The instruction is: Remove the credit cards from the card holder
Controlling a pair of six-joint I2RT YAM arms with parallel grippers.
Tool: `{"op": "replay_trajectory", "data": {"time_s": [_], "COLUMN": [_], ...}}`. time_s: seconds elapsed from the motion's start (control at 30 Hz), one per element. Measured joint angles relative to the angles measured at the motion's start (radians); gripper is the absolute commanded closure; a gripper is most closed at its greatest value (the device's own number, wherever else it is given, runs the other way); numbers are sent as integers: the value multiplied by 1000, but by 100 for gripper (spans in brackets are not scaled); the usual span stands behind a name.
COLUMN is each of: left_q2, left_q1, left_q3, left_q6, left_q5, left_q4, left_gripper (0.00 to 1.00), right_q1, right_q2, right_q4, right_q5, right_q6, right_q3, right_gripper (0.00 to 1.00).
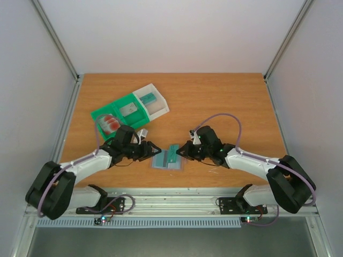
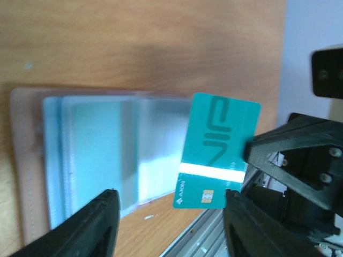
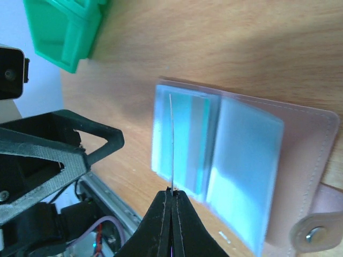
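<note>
a: where's the card holder (image 1: 167,159)?
b: flat on the counter (image 1: 225,101), opened out, between the two arms near the front edge. pale stitched backing, clear sleeves (image 3: 244,160) on top, snap tab (image 3: 313,233) at one end in the right wrist view.
a: right gripper (image 3: 172,195)?
b: fingers clenched on the teal credit card (image 2: 217,147), pinching one edge. card is out of the sleeves, held on edge above the holder. the right wrist view sees it edge-on, just a thin line.
a: left gripper (image 1: 151,150)?
b: released. fingers stand apart, nothing clamped. it sits just beside the holder's left side, facing the card. the card's lower corner shows in the gap between them, no contact visible.
a: rest of the cards?
b: pale credit cards (image 1: 110,122) with a red blotch lie in a green compartment of the green-and-white tray (image 1: 158,109), far-left of the holder and apart from it. a teal tint shows in one sleeve, can't tell if that's a card.
a: grippers touching each other?
b: no, near but apart.
</note>
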Motion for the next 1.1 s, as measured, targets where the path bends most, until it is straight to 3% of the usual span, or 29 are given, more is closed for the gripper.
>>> {"op": "replay_trajectory", "data": {"time_s": [0.13, 0.27, 0.63, 0.83, 1.1], "left_q2": [-107, -197, -229, -210, -201], "left_q1": [-1, -2, -3, -3, -3], "left_q3": [0, -4, -104, -138, -156], "left_q6": [-43, -102, -328, -452, -523], "left_q5": [1, 5, 76, 105, 112], "left_q4": [-2, 24, 296, 480, 600], "left_gripper": [33, 32, 47, 63, 65], "right_q1": [0, 0, 0, 0, 0], "right_q2": [-52, -103, -218, -225, -225], "right_q4": [24, 74, 224, 271, 284], "right_q5": [-19, -46, -71, -71, -72], "right_q6": [29, 71, 188, 228, 251], "right_q3": [-5, -17, -42, -44, -58], "right_gripper": [99, 99, 99, 99, 99]}}
